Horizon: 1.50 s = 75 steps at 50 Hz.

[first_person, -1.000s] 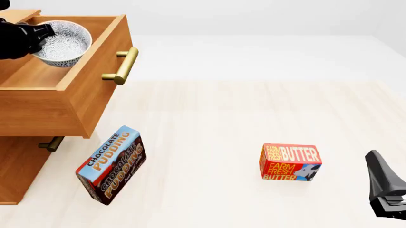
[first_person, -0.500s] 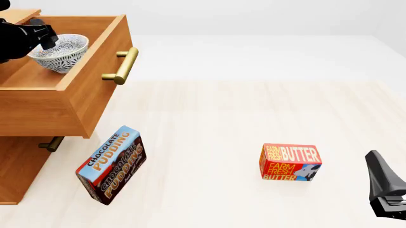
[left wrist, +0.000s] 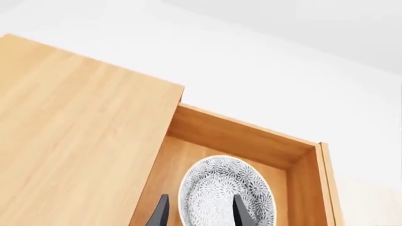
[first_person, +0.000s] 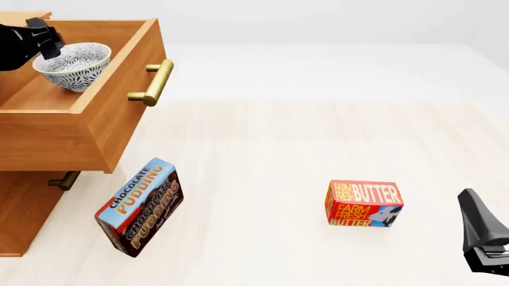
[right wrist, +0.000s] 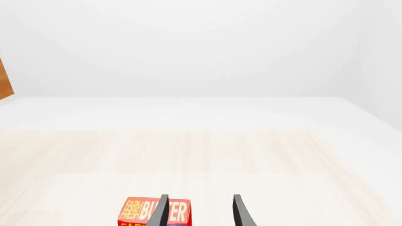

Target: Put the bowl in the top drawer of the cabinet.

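The speckled white and blue-grey bowl [first_person: 73, 64] sits upright inside the pulled-out top drawer [first_person: 71, 140] of the orange-brown cabinet [first_person: 22, 208]. My left gripper [first_person: 42, 40] hovers open just above the bowl's left rim, apart from it. In the left wrist view the bowl [left wrist: 217, 190] rests on the drawer floor [left wrist: 172, 162]. There the left gripper [left wrist: 201, 214] is spread wide, one finger outside the rim and one over the bowl's inside. My right gripper [first_person: 471, 205] stands open and empty at the near right edge, and the right wrist view shows the same gripper [right wrist: 201, 212] open.
A brass bar handle [first_person: 152, 83] sticks out from the open drawer's front. The lower drawer's handle [first_person: 64, 180] shows beneath it. A chocolate pudding box [first_person: 139, 205] leans by the cabinet. A butter box [first_person: 363, 204] lies left of the right gripper, and its top [right wrist: 141, 212] shows past the fingers.
The left gripper has let go of the bowl and drawn up and to the left. The bowl went from tilted in the grip to upright in the drawer. The right arm is unmoved.
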Each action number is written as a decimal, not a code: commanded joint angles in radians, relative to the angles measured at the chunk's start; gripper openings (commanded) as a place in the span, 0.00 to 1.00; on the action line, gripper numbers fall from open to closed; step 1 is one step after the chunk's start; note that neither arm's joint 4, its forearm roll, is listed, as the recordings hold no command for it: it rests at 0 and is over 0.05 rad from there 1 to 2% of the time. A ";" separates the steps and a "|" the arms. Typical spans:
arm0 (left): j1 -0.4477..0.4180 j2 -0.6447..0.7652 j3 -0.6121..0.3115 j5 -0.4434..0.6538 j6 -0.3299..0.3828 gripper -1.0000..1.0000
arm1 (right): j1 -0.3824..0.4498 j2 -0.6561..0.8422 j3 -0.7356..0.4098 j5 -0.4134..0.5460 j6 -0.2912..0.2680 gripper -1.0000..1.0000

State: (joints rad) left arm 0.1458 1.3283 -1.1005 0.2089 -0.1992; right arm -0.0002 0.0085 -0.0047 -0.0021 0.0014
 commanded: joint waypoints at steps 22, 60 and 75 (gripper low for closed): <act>-0.038 -0.164 0.055 0.020 0.018 1.00 | 0.000 -0.001 0.000 0.000 0.000 1.00; -0.133 -0.323 0.161 0.051 0.073 1.00 | 0.000 -0.001 0.000 0.000 0.000 1.00; -0.167 -0.399 0.194 0.079 0.075 1.00 | 0.000 -0.001 0.000 0.000 0.000 1.00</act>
State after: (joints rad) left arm -0.0018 0.9802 -0.9299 0.2742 -0.1217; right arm -0.0002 0.0085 -0.0047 -0.0021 0.0014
